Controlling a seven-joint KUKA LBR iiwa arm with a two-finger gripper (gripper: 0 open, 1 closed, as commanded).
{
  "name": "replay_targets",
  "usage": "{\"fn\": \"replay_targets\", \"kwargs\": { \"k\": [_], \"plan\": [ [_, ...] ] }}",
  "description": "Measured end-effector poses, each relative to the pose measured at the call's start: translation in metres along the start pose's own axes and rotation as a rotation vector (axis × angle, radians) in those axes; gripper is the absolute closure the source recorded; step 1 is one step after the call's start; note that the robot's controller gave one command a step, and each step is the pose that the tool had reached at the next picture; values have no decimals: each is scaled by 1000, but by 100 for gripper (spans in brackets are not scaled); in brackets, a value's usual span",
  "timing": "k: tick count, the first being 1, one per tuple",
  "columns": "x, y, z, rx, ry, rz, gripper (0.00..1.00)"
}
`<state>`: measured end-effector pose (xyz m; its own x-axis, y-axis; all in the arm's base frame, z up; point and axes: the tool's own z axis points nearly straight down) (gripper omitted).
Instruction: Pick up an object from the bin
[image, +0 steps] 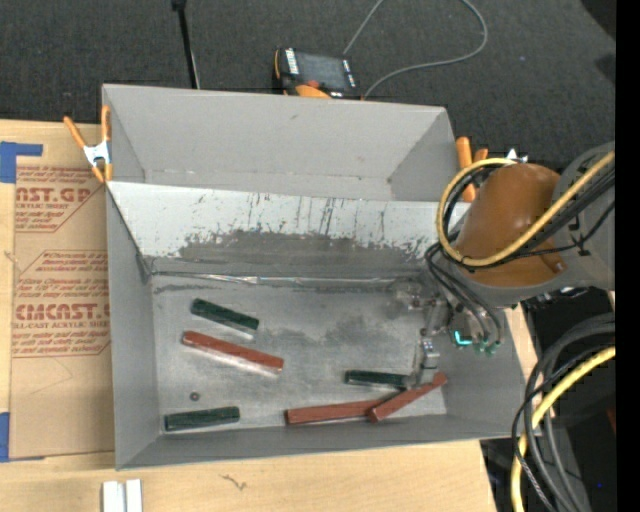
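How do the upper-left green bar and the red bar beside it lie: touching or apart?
Apart. The camera view shows a clear gap between the green bar and the red bar.

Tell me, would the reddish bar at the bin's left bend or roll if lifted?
The reddish bar lies dead straight, so it is probably stiff. Its flat, strip-like shape suggests it would slide rather than roll. Thin and flat on the bin floor, it may be awkward to grip.

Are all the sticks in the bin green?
No, a red stick lies just below a green stick at the left of the bin.
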<state>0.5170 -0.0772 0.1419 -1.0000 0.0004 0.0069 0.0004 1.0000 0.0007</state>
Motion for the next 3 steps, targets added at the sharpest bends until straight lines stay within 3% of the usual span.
{"fn": "replay_targets", "kwargs": {
  "k": [1,2,3],
  "plan": [
    [1,-5,-14,2,-9,-162,0],
    [27,7,74,1,0,-129,0],
    [24,7,71,3,-15,-128,100]
  ]
}}
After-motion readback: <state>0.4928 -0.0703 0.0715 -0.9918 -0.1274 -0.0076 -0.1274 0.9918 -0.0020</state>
